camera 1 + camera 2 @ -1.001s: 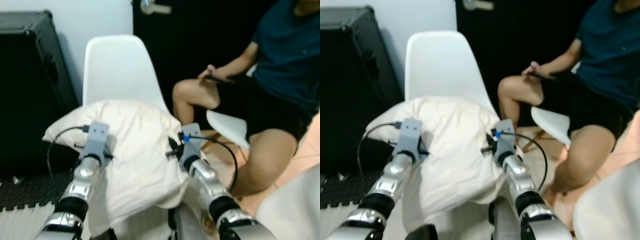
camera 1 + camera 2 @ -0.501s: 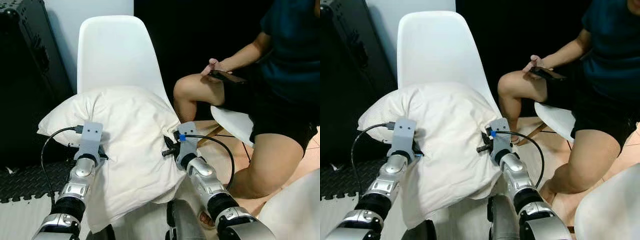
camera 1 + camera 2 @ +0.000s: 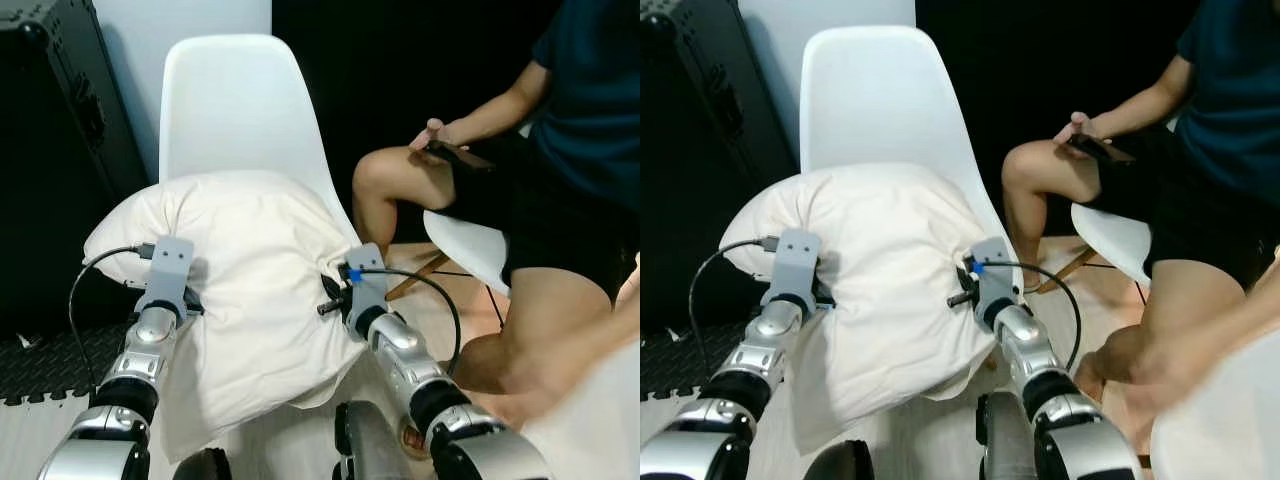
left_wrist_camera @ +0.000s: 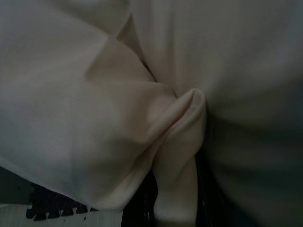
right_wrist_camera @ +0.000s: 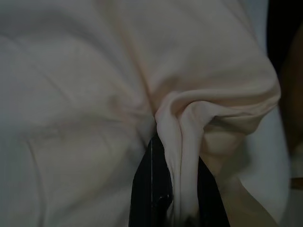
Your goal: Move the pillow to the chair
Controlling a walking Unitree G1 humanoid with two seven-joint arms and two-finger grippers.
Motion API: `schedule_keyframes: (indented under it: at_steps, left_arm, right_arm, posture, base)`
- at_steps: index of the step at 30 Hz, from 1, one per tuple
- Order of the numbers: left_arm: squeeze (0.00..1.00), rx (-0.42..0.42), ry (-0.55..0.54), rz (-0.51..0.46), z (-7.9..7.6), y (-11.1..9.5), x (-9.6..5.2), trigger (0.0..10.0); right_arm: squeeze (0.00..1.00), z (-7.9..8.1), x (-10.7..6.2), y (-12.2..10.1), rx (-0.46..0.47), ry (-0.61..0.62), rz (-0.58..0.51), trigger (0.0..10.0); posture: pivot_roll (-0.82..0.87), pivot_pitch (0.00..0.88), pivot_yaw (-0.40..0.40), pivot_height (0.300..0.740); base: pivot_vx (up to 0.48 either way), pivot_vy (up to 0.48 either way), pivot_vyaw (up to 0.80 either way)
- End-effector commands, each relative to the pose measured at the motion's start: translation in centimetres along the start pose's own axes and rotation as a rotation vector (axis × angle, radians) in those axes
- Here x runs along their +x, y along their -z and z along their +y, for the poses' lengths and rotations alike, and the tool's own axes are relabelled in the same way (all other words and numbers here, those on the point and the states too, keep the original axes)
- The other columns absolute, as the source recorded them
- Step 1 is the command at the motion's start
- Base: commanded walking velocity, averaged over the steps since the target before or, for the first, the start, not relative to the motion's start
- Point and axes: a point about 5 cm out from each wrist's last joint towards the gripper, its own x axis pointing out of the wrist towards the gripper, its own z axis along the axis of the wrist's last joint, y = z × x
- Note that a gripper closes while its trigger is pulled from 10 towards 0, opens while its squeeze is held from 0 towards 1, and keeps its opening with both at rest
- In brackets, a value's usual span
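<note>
The pillow (image 3: 245,275) now lies lower on the chair (image 3: 235,115) at 12 o'clock (nearly delivered); both grippers' jaws pinch its fabric.

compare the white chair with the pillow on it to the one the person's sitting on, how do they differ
The near chair shows its whole tall back and carries the pillow, pinched by the left gripper and right gripper. The far chair shows just a seat edge under the person. Both are white moulded shells.

Pillow (image 3: 255,270) was plain cream, chair (image 3: 235,115) white. Arms silver, fingers (image 5: 151,189) black. Case (image 3: 60,150) black, floor mat (image 3: 45,370) black. Person's shirt (image 3: 595,90) dark teal.
</note>
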Motion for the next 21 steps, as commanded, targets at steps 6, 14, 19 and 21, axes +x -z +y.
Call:
schedule_keyframes:
  at_steps: [6,14,19,21]
  left_arm:
    - [1.00,-0.021,0.018,0.036,0.2,0.3,0.1,10.0]
    - [1.00,-0.042,0.019,0.023,0.2,0.4,0.1,10.0]
    - [1.00,-0.047,0.003,0.033,0.7,0.9,-0.1,10.0]
    - [1.00,-0.049,0.000,0.039,0.9,1.1,-0.2,10.0]
  right_arm:
    - [1.00,-0.1,0.4,-0.6,0.035,-0.004,0.008,10.0]
    - [1.00,0.0,0.6,-1.1,0.083,-0.030,-0.022,10.0]
    - [1.00,-0.8,0.4,-1.0,0.066,0.008,-0.021,10.0]
    - [1.00,-1.6,0.3,-1.6,0.056,0.051,-0.048,10.0]
  posture:
    - [0.01,0.153,-0.079,0.593]
    - [0.01,0.150,-0.083,0.593]
    - [0.01,0.155,-0.083,0.593]
    - [0.00,0.155,-0.083,0.593]
  base:
    - [0.000,0.000,0.00]
    - [0.000,0.000,0.00]
    - [0.000,0.000,0.00]
    - [0.000,0.000,0.00]
